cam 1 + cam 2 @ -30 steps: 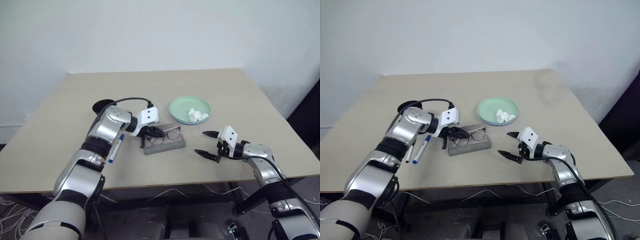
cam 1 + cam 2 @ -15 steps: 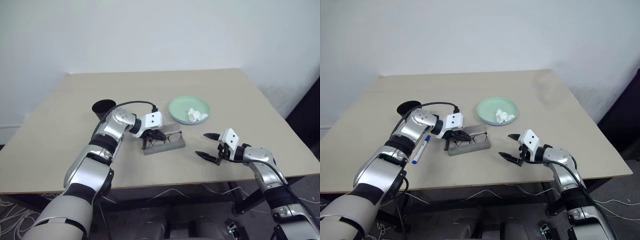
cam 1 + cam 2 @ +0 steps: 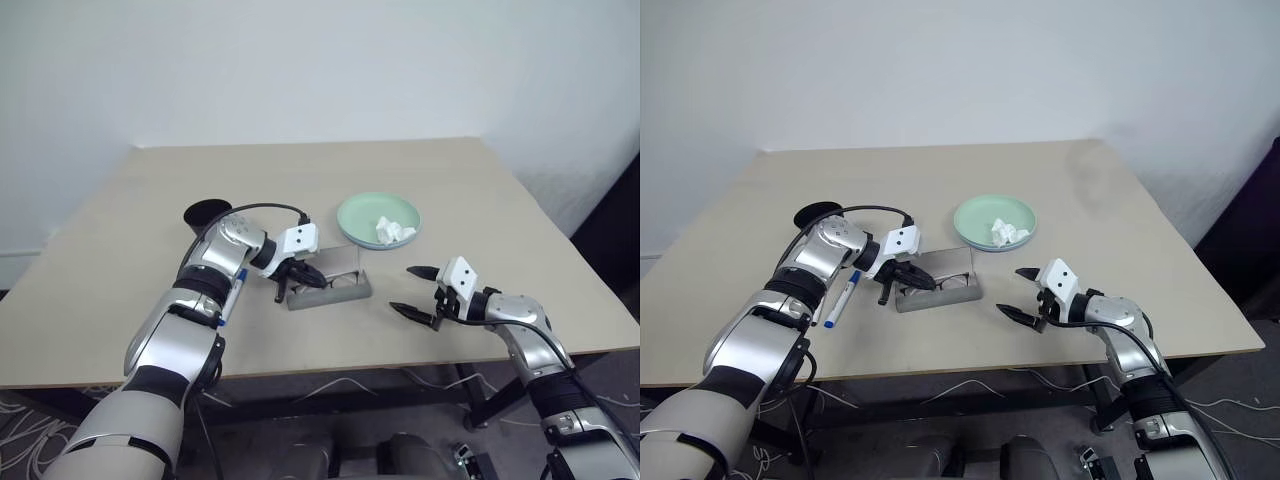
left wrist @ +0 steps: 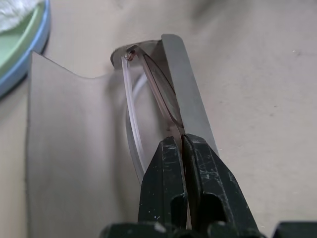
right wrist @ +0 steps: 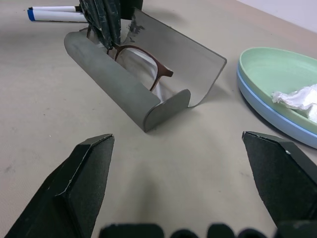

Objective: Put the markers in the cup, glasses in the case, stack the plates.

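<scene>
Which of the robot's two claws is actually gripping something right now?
The left gripper: its fingers are pinched on the glasses inside the case. The right gripper hangs wide open, empty.

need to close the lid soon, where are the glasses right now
The glasses sit inside the open grey case, pinched by the left gripper, near the stacked plates.

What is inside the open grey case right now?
The glasses sit in the case, pinched by the shut left gripper. The near wall hides their lower rims.
</scene>
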### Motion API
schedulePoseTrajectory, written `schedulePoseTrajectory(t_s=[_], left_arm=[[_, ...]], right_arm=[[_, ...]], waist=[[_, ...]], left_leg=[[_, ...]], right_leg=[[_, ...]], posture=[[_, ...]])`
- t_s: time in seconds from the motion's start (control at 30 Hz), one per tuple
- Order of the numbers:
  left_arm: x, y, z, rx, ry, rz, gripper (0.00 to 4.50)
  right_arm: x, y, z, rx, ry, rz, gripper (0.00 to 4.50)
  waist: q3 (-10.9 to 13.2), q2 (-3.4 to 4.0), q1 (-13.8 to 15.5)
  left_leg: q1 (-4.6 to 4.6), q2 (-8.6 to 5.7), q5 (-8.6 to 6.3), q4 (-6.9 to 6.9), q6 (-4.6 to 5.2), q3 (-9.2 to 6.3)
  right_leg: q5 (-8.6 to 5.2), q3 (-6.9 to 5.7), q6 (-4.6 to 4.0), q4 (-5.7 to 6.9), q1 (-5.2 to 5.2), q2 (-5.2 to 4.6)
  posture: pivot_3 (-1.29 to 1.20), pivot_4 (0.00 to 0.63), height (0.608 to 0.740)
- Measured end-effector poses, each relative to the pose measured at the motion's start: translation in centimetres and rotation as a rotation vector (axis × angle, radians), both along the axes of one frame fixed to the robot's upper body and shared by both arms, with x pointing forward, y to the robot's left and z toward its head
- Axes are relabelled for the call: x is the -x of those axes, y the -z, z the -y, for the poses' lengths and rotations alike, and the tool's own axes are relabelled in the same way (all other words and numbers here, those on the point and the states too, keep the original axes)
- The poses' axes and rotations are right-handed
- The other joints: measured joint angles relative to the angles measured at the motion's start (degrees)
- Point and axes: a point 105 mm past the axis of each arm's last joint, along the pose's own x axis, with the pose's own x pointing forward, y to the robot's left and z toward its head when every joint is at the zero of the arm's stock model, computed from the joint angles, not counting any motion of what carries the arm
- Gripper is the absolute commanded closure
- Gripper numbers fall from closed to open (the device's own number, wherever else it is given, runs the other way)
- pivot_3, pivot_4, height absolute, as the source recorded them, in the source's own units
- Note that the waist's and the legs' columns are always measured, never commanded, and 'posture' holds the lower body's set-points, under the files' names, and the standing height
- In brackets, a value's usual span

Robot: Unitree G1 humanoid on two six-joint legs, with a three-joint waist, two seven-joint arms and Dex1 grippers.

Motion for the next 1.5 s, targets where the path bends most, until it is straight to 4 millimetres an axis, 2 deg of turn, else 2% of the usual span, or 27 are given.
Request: schedulePoseTrajectory(t_s=[0.07, 0.2, 0.4, 0.47, 0.6, 0.7, 0.83, 0.87, 1.07, 1.23, 1.43, 1.5], left_arm=[[0.0, 0.0, 0.0, -0.001, -0.002, -0.001, 3.57], [-0.4, 0.0, 0.3, 0.012, -0.027, 0.030, 2.23], [-1.4, -0.4, 0.9, 0.067, -0.093, 0.072, 2.23], [-2.0, -1.2, 1.2, 0.085, -0.109, 0.114, 2.23], [-4.0, -4.6, 1.9, 0.148, -0.170, 0.265, 2.23], [-5.1, -6.0, 1.8, 0.179, -0.226, 0.351, 2.85], [-5.8, -5.8, 1.2, 0.171, -0.275, 0.418, 4.27], [-6.0, -5.5, 1.0, 0.152, -0.289, 0.434, 4.47], [-6.3, -3.1, -0.2, -0.032, -0.297, 0.494, 4.47], [-5.2, -0.7, -0.3, -0.090, -0.245, 0.418, 4.47], [-4.5, -0.7, 0.1, -0.066, -0.204, 0.350, 4.47], [-3.9, -0.1, 0.0, -0.044, -0.201, 0.286, 4.47]], right_arm=[[0.0, 0.1, 0.0, -0.001, 0.002, -0.002, 0.00], [-0.1, 0.2, -0.1, -0.004, 0.003, -0.004, 0.00], [-0.1, 0.3, -0.1, -0.005, 0.004, -0.008, 0.00], [-0.1, 0.3, -0.1, -0.005, 0.004, -0.008, 0.00], [0.1, -0.2, -0.4, -0.010, -0.018, 0.006, 0.00], [0.2, -0.7, -0.7, -0.018, -0.038, 0.015, 0.00], [0.3, -1.0, -0.9, -0.019, -0.048, 0.021, 0.00], [0.3, -1.0, -0.9, -0.019, -0.049, 0.019, 0.00], [0.4, -1.8, -1.3, -0.028, -0.064, 0.040, 0.00], [0.6, -2.7, -1.6, -0.036, -0.076, 0.068, 0.00], [0.7, -4.7, -1.6, -0.068, -0.075, 0.118, 0.00], [0.7, -5.1, -1.5, -0.079, -0.075, 0.124, 0.00]], waist=[[0.01, -0.01, 0.01], [0.01, -0.02, 0.07], [0.04, -0.06, 0.06], [0.06, -0.09, 0.07], [0.07, -0.11, 0.10], [0.06, -0.11, -0.01], [0.06, -0.11, 0.03], [0.06, -0.11, 0.05], [0.06, -0.12, 0.15], [0.06, -0.12, 0.12], [0.04, -0.13, 0.10], [0.04, -0.13, 0.06]], left_leg=[[0.00, 0.00, 0.00, 0.00, 0.00, 0.00], [0.00, 0.00, 0.00, 0.01, 0.00, -0.01], [0.00, 0.00, 0.00, 0.02, 0.00, -0.01], [0.00, 0.00, 0.00, 0.03, 0.00, -0.01], [-0.01, -0.01, 0.00, 0.06, 0.00, -0.01], [0.01, -0.01, 0.00, 0.06, 0.00, -0.01], [0.01, -0.01, 0.00, 0.06, 0.00, -0.01], [0.01, -0.01, 0.00, 0.07, 0.00, -0.01], [-0.01, -0.03, 0.00, 0.09, 0.00, -0.01], [-0.02, -0.03, 0.00, 0.09, 0.00, 0.00], [0.01, -0.02, -0.01, 0.10, 0.01, -0.01], [0.00, -0.02, -0.01, 0.10, 0.01, -0.01]], right_leg=[[0.00, 0.00, 0.00, 0.00, 0.00, 0.00], [0.00, 0.00, 0.00, 0.00, 0.01, 0.00], [0.01, -0.01, 0.02, 0.01, -0.01, 0.01], [0.02, -0.02, 0.02, 0.02, 0.00, 0.00], [0.05, -0.02, 0.09, 0.01, 0.02, -0.02], [0.05, -0.02, 0.10, 0.01, 0.03, -0.01], [0.05, -0.04, 0.11, 0.02, 0.02, 0.00], [0.06, -0.04, 0.11, 0.02, 0.02, 0.00], [0.09, -0.05, 0.17, 0.02, 0.03, -0.01], [0.09, -0.07, 0.17, 0.02, 0.02, -0.01], [0.09, -0.08, 0.17, 0.02, 0.07, -0.04], [0.08, -0.09, 0.17, 0.02, 0.07, -0.04]], posture=[[0.00, 0.000, 0.736], [0.00, 0.000, 0.736], [0.00, 0.000, 0.736], [0.00, 0.000, 0.736], [0.00, 0.000, 0.736], [0.00, 0.000, 0.736], [0.00, 0.000, 0.736], [0.00, 0.000, 0.736], [0.00, 0.000, 0.736], [0.00, 0.000, 0.736], [0.00, 0.000, 0.736], [0.00, 0.000, 0.736]])
